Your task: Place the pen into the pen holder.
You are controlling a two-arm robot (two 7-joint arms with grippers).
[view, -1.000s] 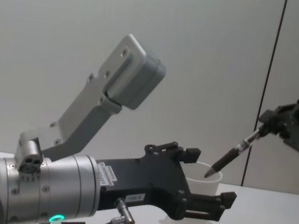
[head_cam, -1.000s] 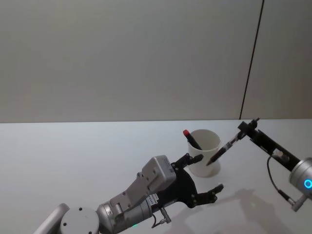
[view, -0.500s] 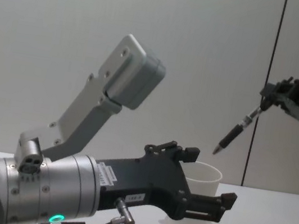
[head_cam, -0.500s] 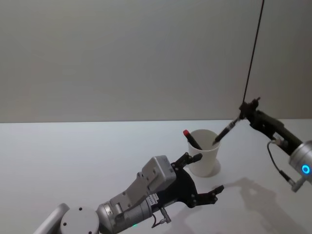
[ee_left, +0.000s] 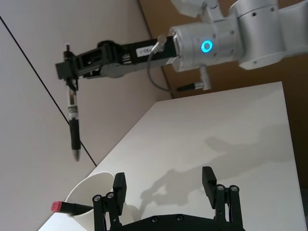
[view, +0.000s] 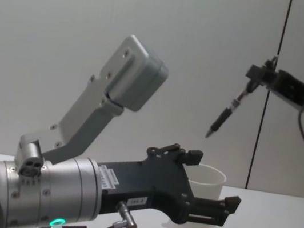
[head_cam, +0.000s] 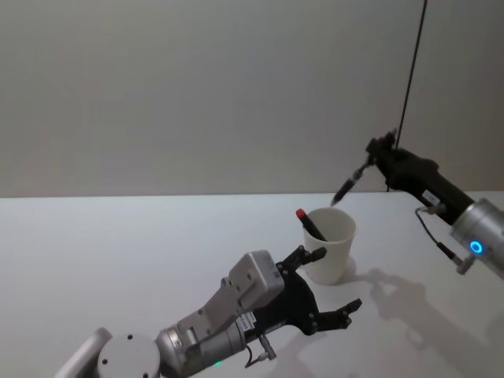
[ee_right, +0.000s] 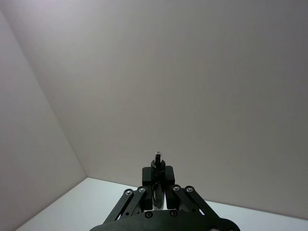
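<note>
1. One black pen (head_cam: 347, 186) hangs clamped in the right gripper (head_cam: 376, 150), tip above the white paper cup (head_cam: 328, 246) on the table (head_cam: 118, 252); a red-capped pen (head_cam: 310, 224) leans inside.
2. Left wrist view: left gripper (ee_left: 163, 185) spread wide, empty, near the cup.
3. Chest view: pen tilted, clear above the rim.

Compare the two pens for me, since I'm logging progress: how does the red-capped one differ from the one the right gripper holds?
The red-capped pen leans inside the white paper cup; the black pen hangs in the air above it, pinched at its top by the right gripper. The first's top end is red; the second has a black grip and a silvery upper barrel. Both are tilted.
</note>
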